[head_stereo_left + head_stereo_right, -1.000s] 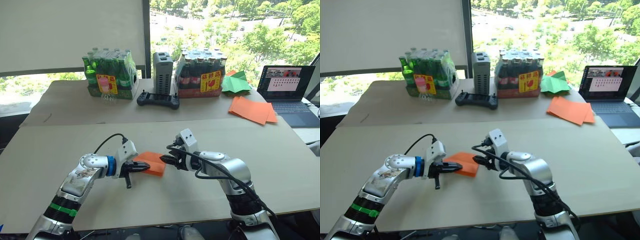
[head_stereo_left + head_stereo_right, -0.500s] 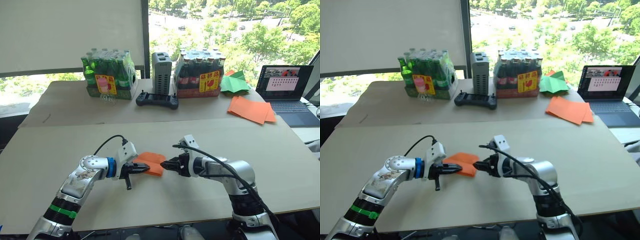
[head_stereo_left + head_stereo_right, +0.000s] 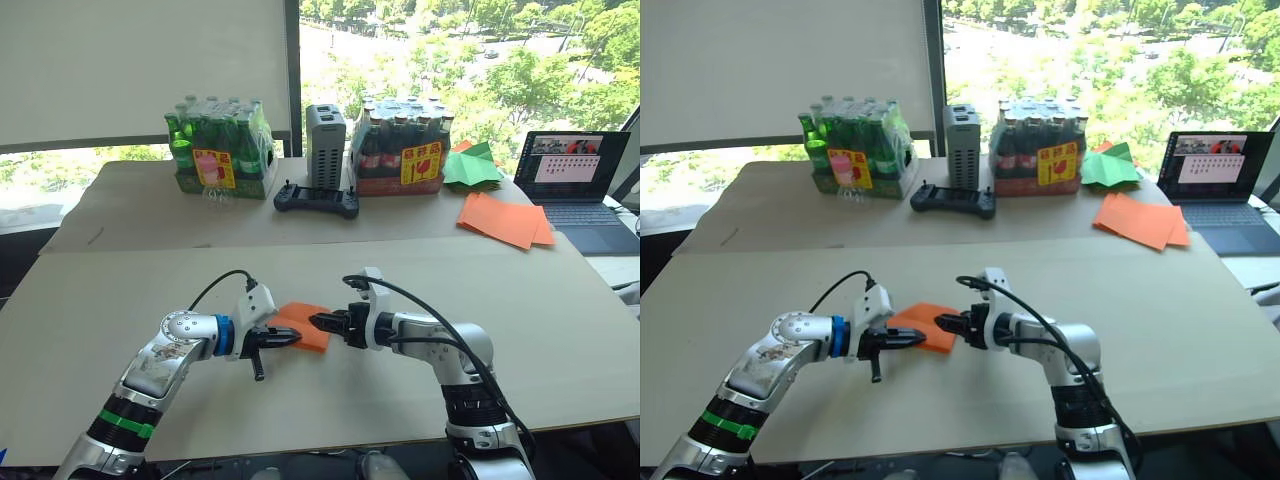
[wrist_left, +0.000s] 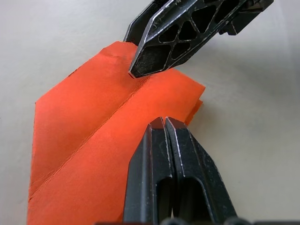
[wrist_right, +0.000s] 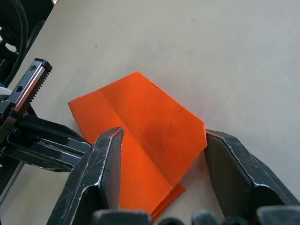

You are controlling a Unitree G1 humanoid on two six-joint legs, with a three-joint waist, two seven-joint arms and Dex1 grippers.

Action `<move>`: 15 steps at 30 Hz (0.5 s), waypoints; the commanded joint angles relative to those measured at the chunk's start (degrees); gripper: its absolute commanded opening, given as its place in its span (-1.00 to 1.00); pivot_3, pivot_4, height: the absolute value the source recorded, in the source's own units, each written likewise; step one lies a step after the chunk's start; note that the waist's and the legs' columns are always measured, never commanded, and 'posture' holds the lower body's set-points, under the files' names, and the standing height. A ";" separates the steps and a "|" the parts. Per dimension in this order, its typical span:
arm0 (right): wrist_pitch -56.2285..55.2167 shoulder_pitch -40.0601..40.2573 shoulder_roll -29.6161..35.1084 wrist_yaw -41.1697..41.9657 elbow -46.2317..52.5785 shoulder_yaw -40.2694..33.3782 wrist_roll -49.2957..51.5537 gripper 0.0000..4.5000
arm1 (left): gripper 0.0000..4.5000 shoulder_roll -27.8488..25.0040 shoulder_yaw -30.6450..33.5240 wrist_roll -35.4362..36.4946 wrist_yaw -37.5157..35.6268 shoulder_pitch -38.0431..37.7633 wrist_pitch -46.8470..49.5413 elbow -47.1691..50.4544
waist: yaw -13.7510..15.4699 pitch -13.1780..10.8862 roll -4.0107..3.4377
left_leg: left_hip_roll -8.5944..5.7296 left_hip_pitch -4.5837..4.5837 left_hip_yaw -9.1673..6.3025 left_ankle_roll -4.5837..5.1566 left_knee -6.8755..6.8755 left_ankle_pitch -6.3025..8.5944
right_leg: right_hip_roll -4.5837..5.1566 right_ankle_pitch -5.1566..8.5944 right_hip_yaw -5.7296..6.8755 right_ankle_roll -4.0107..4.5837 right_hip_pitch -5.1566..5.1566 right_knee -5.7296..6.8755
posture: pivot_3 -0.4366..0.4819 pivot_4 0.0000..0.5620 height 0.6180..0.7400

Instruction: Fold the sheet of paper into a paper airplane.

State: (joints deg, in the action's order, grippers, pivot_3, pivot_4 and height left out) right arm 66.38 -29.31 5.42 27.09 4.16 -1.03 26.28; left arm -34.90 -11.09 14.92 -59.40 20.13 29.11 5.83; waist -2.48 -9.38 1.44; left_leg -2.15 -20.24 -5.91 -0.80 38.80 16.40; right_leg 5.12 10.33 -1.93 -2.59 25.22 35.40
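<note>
The sheet of paper [image 3: 302, 322] lies flat on the near table between my two arms, folded into a layered orange shape with a long crease [image 4: 117, 110] and one angled end. My left gripper [image 3: 290, 339] is shut, and its joined fingertips [image 4: 164, 123] rest on top of the paper near its edge. My right gripper [image 3: 318, 322] is open. Its two fingers [image 5: 107, 159] straddle the opposite end of the paper, one on each side, close above the table. The right gripper's fingers [image 4: 178, 33] also reach over the paper's far corner in the left wrist view.
On the far table stand a pack of green bottles [image 3: 215, 150], a grey box [image 3: 325, 145], a pack of dark bottles [image 3: 400, 150] and a black controller [image 3: 316, 199]. A pile of orange sheets [image 3: 505, 220], green paper pieces [image 3: 470, 165] and a laptop [image 3: 575, 180] lie at the back right.
My right gripper stayed by the paper and moved slightly left, and its fingers now straddle the paper's end. The left gripper has stayed on the paper.
</note>
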 commanded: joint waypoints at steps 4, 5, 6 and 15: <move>-3.39 -0.25 0.58 1.00 0.01 0.48 1.04 0.17 | -0.98 -1.13 0.09 0.44 -0.21 -0.09 0.45 2.26 | -0.02 0.00 0.00 | 0.00 0.00 0.00 0.00 0.00 0.00 | 0.00 0.00 0.00 0.00 0.01 0.02 | -0.05 -0.47 0.72; -3.64 -0.15 0.48 0.90 0.05 0.48 1.09 0.03 | -0.98 -1.21 0.06 0.46 -0.22 -0.13 0.45 2.32 | -0.02 0.00 0.00 | 0.00 0.00 0.00 0.00 0.00 0.00 | 0.00 0.00 0.00 0.00 0.01 0.02 | -0.05 -0.47 0.72; -3.79 -0.07 0.43 0.84 0.09 0.49 1.16 -0.10 | -0.98 -1.27 0.04 0.49 -0.23 -0.17 0.46 2.37 | -0.02 0.00 0.00 | 0.00 0.00 0.00 0.00 0.00 0.00 | 0.00 0.00 0.00 0.00 0.01 0.03 | -0.05 -0.47 0.72; -5.48 0.86 1.64 1.43 1.67 2.12 0.65 -0.99 | -0.98 -1.58 -0.05 0.35 -0.28 -0.44 0.49 2.49 | -0.01 0.00 0.00 | 0.00 0.00 0.00 0.00 0.00 0.00 | 0.00 0.00 0.00 0.00 0.01 0.03 | -0.05 -0.47 0.72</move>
State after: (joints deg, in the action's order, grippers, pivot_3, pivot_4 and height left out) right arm 62.88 -28.55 6.57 27.53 3.28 0.21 26.10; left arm -35.78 -11.22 14.91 -59.49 19.62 29.15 6.52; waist -2.49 -9.38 1.44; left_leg -2.16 -20.24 -5.91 -0.80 38.80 16.40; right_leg 5.13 10.33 -1.93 -2.58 25.23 35.43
